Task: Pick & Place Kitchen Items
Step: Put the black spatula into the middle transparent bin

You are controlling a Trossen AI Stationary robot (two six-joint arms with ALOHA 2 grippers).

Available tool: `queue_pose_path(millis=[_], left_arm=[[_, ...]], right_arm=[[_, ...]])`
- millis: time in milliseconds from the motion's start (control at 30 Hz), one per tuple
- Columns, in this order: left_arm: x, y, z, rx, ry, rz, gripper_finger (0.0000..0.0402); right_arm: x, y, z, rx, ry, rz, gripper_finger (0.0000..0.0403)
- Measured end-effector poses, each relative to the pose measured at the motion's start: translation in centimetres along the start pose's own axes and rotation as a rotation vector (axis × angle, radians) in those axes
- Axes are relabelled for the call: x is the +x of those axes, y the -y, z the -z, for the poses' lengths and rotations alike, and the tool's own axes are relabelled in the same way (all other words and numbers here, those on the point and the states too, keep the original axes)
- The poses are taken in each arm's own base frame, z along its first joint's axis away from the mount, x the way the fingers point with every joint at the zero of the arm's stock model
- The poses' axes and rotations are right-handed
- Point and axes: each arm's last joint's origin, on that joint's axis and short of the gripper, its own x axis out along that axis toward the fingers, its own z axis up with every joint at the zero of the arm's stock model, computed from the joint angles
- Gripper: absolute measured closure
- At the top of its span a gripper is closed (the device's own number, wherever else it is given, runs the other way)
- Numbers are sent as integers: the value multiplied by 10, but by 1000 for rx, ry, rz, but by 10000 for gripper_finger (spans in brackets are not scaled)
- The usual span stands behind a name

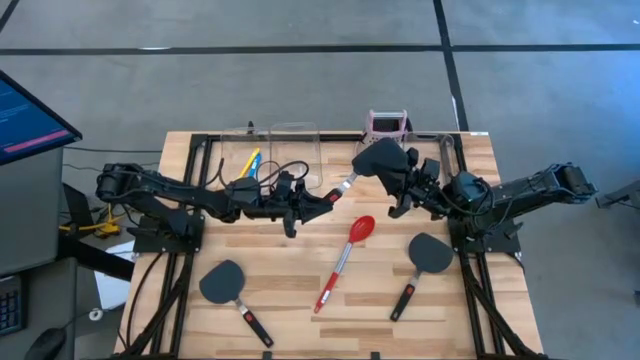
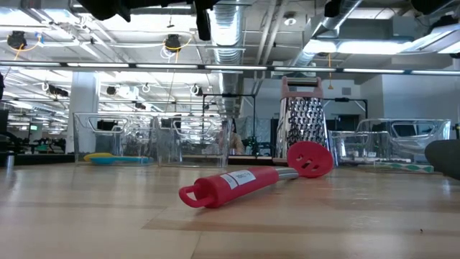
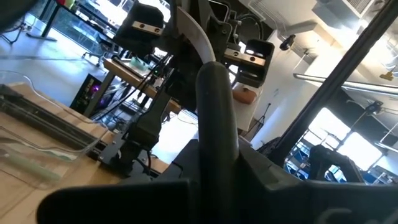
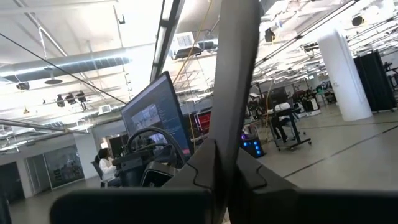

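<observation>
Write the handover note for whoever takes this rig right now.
Left gripper: opening at the raised spatula, letting go of its handle above mid-table.
Right gripper: shut, apparently on the same spatula's blade end, so this looks like a hand-to-hand pass.
On the table: the red spoon in the middle, one black spatula front left, another front right.
Done: the small yellow spoon lies in a clear bin at the back.
Left: finish placing the raised spatula, then move the red spoon and both table spatulas.
</observation>
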Motion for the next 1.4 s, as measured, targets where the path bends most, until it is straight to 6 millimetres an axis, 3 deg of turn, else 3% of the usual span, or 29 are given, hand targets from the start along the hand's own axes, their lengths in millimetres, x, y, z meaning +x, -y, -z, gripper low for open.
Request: queue_pose_path(millis=[233,800,1033,1167,1400], left_arm=[[0,0,0,-7,3,-7,326],[0,0,0,-8,2,-1,265],[-1,-6,4,-79,-145,61,222],[-2,-13,9,-96,-234,36,219],[-2,-13,10,-99,-241,37,236]], right_arm=[[0,0,-1,-1,3,1,400],[-4,-8,3,9,-36,-28,402],[-5,-8,13,74,-135,-77,402],[-5,-6,20,115,-213,-89,403],[4,-7,20,128,-418,-95,403]])
